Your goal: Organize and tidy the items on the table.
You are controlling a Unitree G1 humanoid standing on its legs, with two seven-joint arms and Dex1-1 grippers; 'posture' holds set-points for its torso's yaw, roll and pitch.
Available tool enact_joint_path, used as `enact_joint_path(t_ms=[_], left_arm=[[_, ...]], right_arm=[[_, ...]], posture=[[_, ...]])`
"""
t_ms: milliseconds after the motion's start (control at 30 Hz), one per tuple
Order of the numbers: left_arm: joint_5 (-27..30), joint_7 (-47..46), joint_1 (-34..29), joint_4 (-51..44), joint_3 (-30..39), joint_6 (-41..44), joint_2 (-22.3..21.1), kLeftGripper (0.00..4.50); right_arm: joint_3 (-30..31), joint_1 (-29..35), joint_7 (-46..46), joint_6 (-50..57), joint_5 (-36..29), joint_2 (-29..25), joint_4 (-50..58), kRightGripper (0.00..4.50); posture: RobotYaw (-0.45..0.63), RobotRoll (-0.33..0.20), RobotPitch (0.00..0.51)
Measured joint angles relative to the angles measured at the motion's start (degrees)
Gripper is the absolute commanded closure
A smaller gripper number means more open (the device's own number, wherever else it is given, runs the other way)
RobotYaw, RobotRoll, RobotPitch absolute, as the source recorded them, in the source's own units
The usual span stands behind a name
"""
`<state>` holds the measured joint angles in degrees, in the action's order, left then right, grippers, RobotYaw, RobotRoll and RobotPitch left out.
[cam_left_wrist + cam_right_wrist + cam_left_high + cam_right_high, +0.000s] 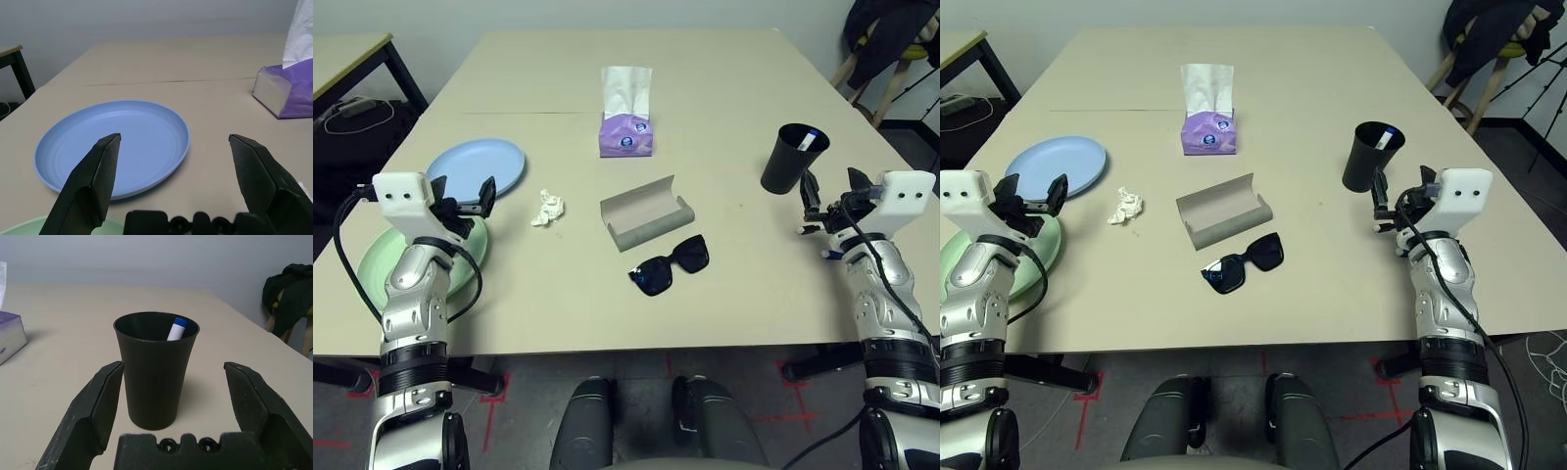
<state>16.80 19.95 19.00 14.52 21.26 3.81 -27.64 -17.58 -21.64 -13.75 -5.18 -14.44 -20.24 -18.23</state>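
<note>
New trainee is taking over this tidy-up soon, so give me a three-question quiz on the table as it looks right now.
1. True or false: the pen lies flat on the table.
2. What lies directly in front of the open left gripper?
A. pale blue plate
B. sunglasses
C. tissue pack
3. Fill in: the grey glasses case lies ____, with nothing inside.

Key
1. False: it stands in the black cup, in front of the open right gripper.
2. A, the pale blue plate.
3. Open; the sunglasses lie beside it.
</note>
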Motion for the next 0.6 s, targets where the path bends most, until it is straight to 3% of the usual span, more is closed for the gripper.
enact_joint_path(t_ms=[600], left_arm=[[0.1,-1.4,0.8,0.1,0.2,0.0,0.8,0.02]], right_arm=[[1.3,-0.8,-4.7,0.0,-0.1,-0.3,-2.1,0.0]], posture=[[0.11,0.0,0.121]])
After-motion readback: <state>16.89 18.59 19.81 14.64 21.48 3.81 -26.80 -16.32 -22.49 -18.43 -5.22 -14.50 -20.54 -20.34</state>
